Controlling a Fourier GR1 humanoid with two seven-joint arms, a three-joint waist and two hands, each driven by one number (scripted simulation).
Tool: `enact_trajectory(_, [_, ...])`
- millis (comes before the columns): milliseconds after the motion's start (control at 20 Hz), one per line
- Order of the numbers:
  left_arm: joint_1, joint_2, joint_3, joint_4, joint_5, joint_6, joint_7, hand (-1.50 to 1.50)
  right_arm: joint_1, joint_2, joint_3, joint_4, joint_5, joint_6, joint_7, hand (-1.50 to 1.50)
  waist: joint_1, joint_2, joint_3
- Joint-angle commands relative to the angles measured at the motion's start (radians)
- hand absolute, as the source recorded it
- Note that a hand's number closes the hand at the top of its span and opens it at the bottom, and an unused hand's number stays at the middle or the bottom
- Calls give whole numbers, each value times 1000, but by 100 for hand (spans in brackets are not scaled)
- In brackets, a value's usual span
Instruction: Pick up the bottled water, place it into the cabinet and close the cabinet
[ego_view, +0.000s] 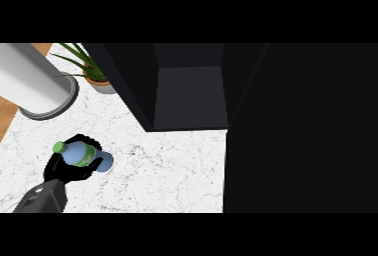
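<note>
Bottled water (87, 157) at the lower left of the frame, held over the marbled desk (170, 170) with the fingers (80, 139) of the left hand (60, 170) clamped round it. Its long axis is laid from green cap, left, to base, right. The open cabinet (188, 95) is found to its upper right; no writing can be read on the label.

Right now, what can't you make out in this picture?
- The right robot hand: nowhere in the head view.
- The bottle: label too small to read; the left robot hand curls round it.
- The cabinet: upper inside too dark.
- The counter: right side hidden by a black panel.
</note>
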Motion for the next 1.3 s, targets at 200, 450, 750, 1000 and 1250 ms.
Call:
enact_trajectory(200, [52,-30,35,-22,42,9,-151,150,89,-13,-49,-195,-104,-31,50,-150,17,-4,1])
enact_trajectory(450, [71,-86,45,-76,59,131,-207,150,114,-20,-96,-172,-145,-6,21,-150,19,-7,3])
enact_trajectory(750, [70,-154,-20,-226,45,217,-124,150,166,11,-91,-185,-130,11,4,-150,22,-15,5])
enact_trajectory(1000, [76,-212,-85,-364,33,246,-56,150,114,-8,-78,-185,-132,-37,21,-150,37,-11,5])
enact_trajectory(1250, [85,-282,-149,-542,54,303,121,150,142,-29,-104,-178,-160,-14,8,-150,39,-16,6])
